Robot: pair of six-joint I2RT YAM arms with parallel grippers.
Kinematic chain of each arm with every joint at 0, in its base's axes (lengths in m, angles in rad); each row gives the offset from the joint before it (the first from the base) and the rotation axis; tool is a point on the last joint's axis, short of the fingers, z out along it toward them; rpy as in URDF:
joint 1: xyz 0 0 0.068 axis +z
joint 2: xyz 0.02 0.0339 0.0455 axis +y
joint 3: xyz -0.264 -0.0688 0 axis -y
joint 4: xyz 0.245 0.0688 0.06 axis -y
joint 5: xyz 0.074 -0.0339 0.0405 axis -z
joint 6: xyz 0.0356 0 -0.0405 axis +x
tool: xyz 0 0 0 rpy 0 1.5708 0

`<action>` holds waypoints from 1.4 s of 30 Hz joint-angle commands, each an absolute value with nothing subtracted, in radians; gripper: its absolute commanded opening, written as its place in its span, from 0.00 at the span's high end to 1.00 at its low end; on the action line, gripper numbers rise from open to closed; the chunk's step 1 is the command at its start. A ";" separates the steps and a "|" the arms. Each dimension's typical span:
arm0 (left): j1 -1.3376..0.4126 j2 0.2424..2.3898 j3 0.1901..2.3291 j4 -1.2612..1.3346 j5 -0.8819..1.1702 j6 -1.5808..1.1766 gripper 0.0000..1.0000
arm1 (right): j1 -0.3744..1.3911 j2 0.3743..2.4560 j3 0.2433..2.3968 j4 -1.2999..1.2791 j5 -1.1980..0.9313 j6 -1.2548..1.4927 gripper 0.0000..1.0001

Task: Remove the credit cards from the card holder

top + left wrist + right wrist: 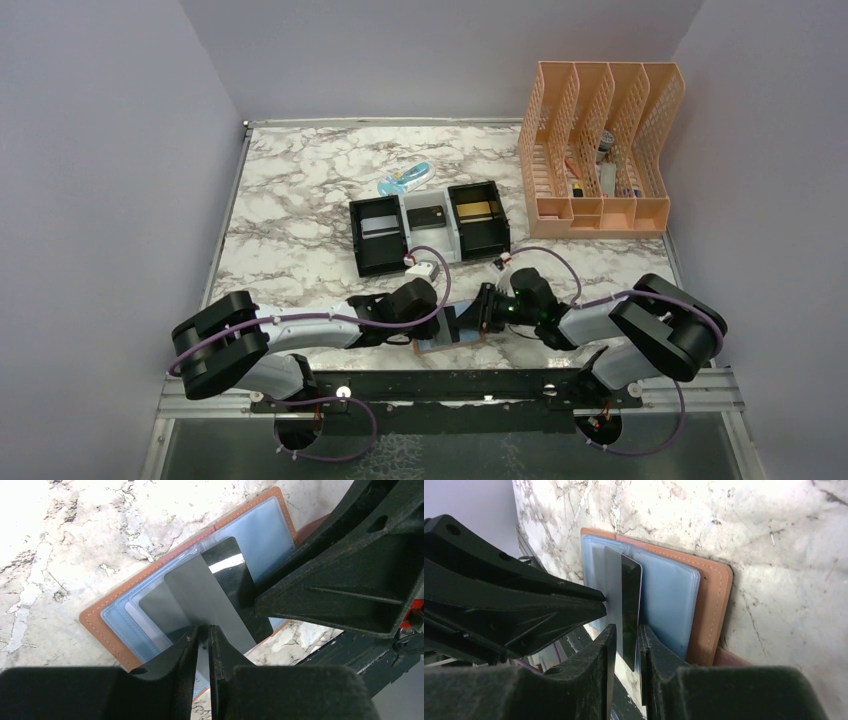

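The tan card holder (452, 325) lies open near the table's front edge, between both grippers, its pale blue pockets (270, 535) facing up. One credit card sticks up out of it: a silvery grey one (200, 590) with a dark glossy band along one (232, 575) edge. My left gripper (202, 628) is shut on the grey card's end. My right gripper (626, 627) straddles the same card's dark edge (630, 605), which rests against one finger, with a gap at the other. Its fingers (340, 580) loom at the right in the left wrist view.
A black-and-white three-compartment tray (430, 240) stands behind the holder, with a silvery card (380, 222), a dark card (427, 213) and a gold card (474, 208) in it. A blue object (405, 180) lies beyond. An orange file rack (600, 150) stands at the back right.
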State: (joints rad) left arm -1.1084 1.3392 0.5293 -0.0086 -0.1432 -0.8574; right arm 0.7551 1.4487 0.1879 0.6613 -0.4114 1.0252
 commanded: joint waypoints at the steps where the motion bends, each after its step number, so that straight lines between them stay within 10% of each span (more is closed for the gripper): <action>1: -1.117 1.378 0.520 -0.080 -0.140 -0.838 0.83 | 0.760 1.513 0.235 0.696 -0.487 1.041 0.77; 18: -1.117 1.373 0.501 -0.090 -0.152 -0.843 0.84 | 0.743 1.492 0.208 0.745 -0.497 1.021 0.98; 31: -1.117 1.355 0.499 -0.041 -0.142 -0.835 0.84 | 0.738 1.477 0.234 0.683 -0.545 0.987 0.80; 42: -1.117 1.308 0.443 -0.030 -0.144 -0.866 0.85 | 0.735 1.480 0.215 0.697 -0.505 1.030 0.98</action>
State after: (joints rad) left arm -1.1103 1.3254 0.5014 0.0334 -0.1421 -0.8597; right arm 0.7361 1.4906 0.2100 0.6735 -0.5014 1.0180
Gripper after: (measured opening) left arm 0.156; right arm 0.046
